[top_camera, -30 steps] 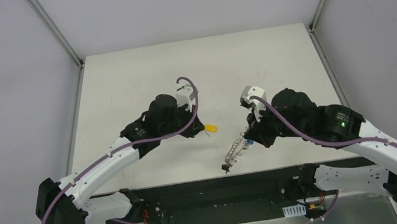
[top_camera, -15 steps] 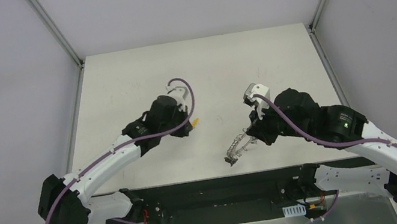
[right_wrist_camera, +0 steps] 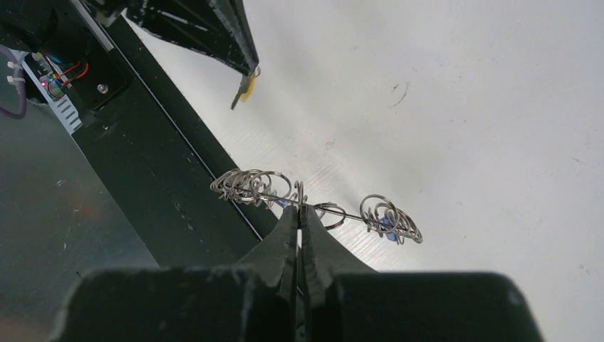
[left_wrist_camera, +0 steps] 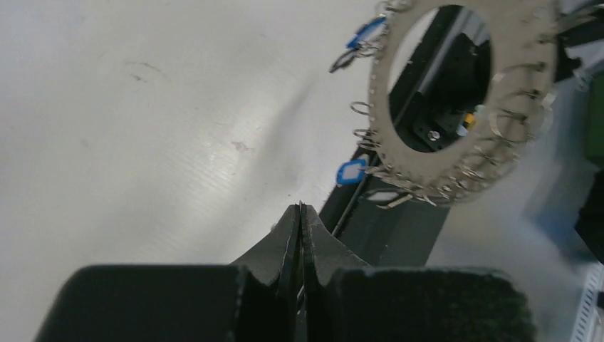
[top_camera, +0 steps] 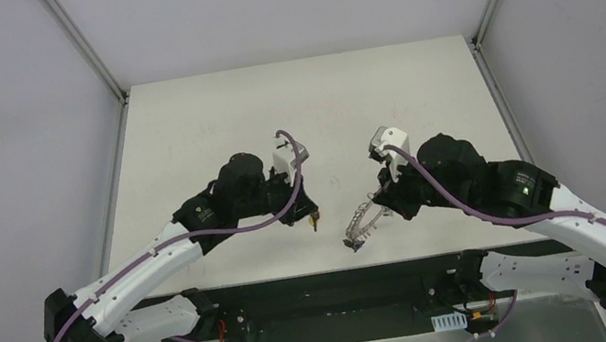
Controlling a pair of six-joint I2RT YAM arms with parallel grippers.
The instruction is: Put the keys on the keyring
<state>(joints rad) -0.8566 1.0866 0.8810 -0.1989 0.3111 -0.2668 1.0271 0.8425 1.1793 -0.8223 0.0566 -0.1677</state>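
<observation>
The keyring (top_camera: 360, 225) is a silvery wire ring fringed with small loops. It hangs above the table near the front edge, with my right gripper (top_camera: 381, 201) shut on its wire. The right wrist view shows the keyring (right_wrist_camera: 249, 187) edge-on across the closed right gripper (right_wrist_camera: 300, 208), with a blue key (right_wrist_camera: 388, 226) among its loops. My left gripper (top_camera: 310, 214) is shut on the yellow key (top_camera: 316, 220), a short way left of the ring. That yellow key (right_wrist_camera: 245, 85) dangles from the black fingertips. The left wrist view faces the keyring (left_wrist_camera: 379, 92), where a blue key head (left_wrist_camera: 351, 172) hangs.
The black front rail (top_camera: 336, 281) runs along the table's near edge under both grippers. Purple cables (top_camera: 290, 141) loop off both wrists. Grey walls and metal corner posts (top_camera: 84, 50) close in the white table (top_camera: 207, 122) on the other sides.
My left gripper has moved slightly toward the front edge with the yellow key, ending about as far from the keyring as before. The right gripper and the ring have barely shifted.
</observation>
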